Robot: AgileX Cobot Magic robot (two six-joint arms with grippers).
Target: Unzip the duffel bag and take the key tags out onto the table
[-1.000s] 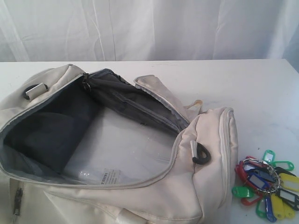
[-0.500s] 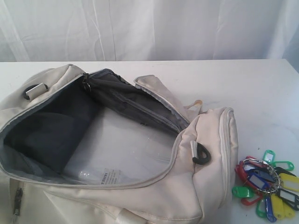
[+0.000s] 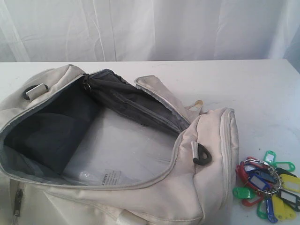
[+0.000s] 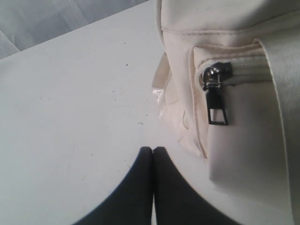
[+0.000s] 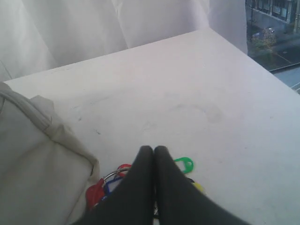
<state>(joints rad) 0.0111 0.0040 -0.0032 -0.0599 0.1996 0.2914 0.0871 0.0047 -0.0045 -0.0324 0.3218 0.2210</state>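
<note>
The cream-white duffel bag [image 3: 140, 187] lies on the white table [image 3: 262, 89] with its main zip wide open, showing dark grey lining and a pale base inside. The key tags [image 3: 268, 187], a red, green, blue and yellow bunch on a metal ring, lie on the table just right of the bag. Neither gripper shows in the exterior view. My left gripper [image 4: 153, 149] is shut and empty above bare table beside the duffel bag [image 4: 243, 140], near a closed side pocket's black zip pull [image 4: 217, 105]. My right gripper [image 5: 153, 149] is shut and empty, above the key tags [image 5: 101, 187].
White curtains [image 3: 150, 28] hang behind the table's far edge. In the right wrist view the table's corner and edge [image 5: 262, 65] run close by, with a window [image 5: 274, 28] beyond. Black strap rings [image 3: 202, 155] sit on the bag's ends.
</note>
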